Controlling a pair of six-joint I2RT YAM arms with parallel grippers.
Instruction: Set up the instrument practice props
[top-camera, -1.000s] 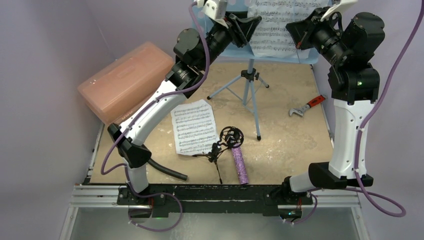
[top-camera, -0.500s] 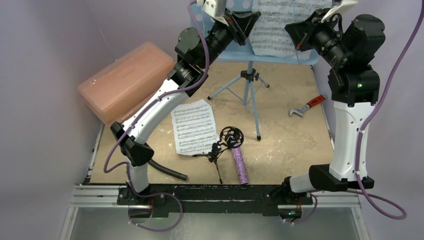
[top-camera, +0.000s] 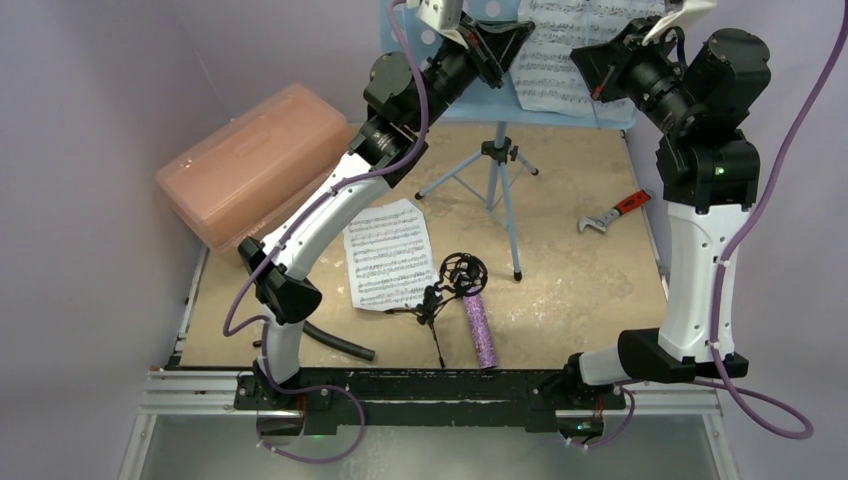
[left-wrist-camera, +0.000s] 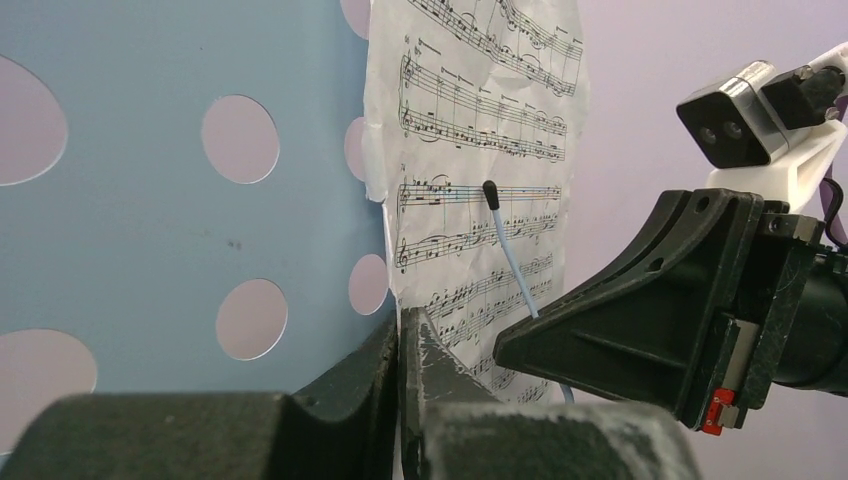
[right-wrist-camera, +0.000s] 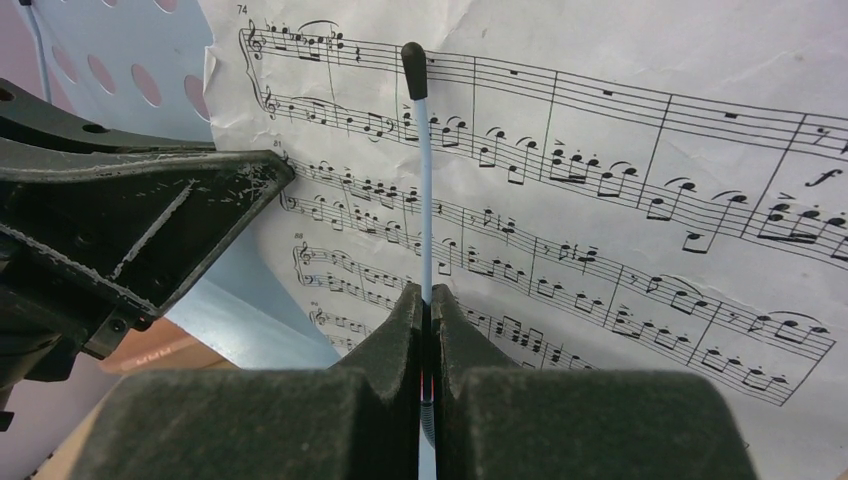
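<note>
While stood at the far edge of the table (top-camera: 585, 285), the music stand (top-camera: 499, 150) is loaded with one page (top-camera: 560, 60). Its retainer wire (right-wrist-camera: 427, 200), laid across the page, is pinched by the right gripper (right-wrist-camera: 425, 295). Left gripper (left-wrist-camera: 400, 325) is pressed together at the page's left edge; whether paper is caught cannot be told. A second page (top-camera: 388, 254), mic (top-camera: 479, 328) and mic stand (top-camera: 455, 280) are seen lying mid-table.

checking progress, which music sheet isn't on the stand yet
The page lying flat on the table by the mic stand; the other page leans on the blue music stand.
</note>
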